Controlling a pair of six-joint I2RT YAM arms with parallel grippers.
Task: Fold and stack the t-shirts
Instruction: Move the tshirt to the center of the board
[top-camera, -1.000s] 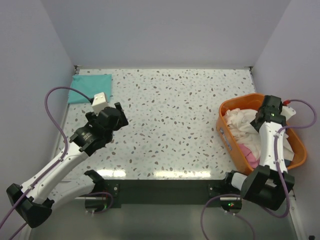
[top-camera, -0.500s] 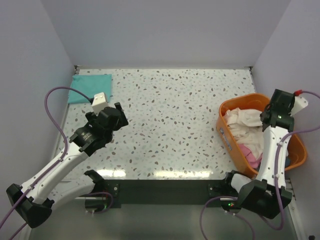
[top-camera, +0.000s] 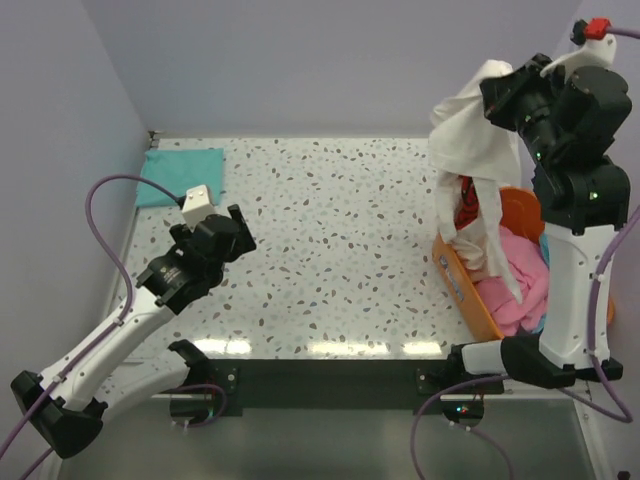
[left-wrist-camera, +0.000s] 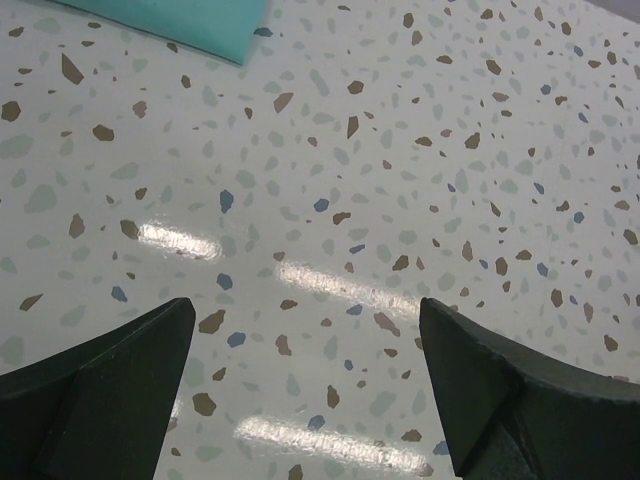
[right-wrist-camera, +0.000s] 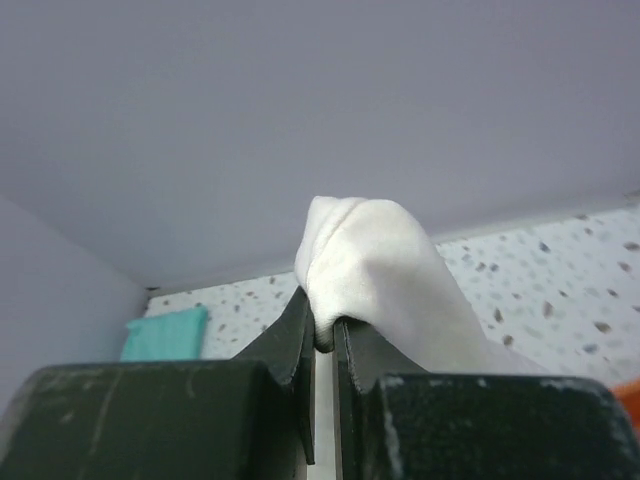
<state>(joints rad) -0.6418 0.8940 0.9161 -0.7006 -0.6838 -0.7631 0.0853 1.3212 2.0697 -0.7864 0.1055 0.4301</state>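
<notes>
My right gripper (top-camera: 500, 82) is raised high over the basket and shut on a fold of the cream t-shirt (top-camera: 470, 160), which hangs down in a long drape with some red showing inside it. The pinched fold (right-wrist-camera: 365, 250) bulges above the closed fingers (right-wrist-camera: 300, 330). A pink t-shirt (top-camera: 520, 285) lies in the orange basket (top-camera: 458, 285) under it. A folded teal t-shirt (top-camera: 180, 175) rests flat at the table's far left corner, its edge also seen as teal cloth (left-wrist-camera: 190, 20). My left gripper (left-wrist-camera: 305, 385) hovers open over bare tabletop, near that teal shirt.
The speckled table (top-camera: 340, 240) is walled in at the back and on both sides. The orange basket stands at the right edge, beside the right arm's upright column (top-camera: 570, 290). The left arm (top-camera: 150, 300) stretches diagonally over the table's near left.
The right gripper shut on the cream t-shirt in the basket and rose high, pulling it up out of the basket and uncovering the pink one. The left arm stayed still.
</notes>
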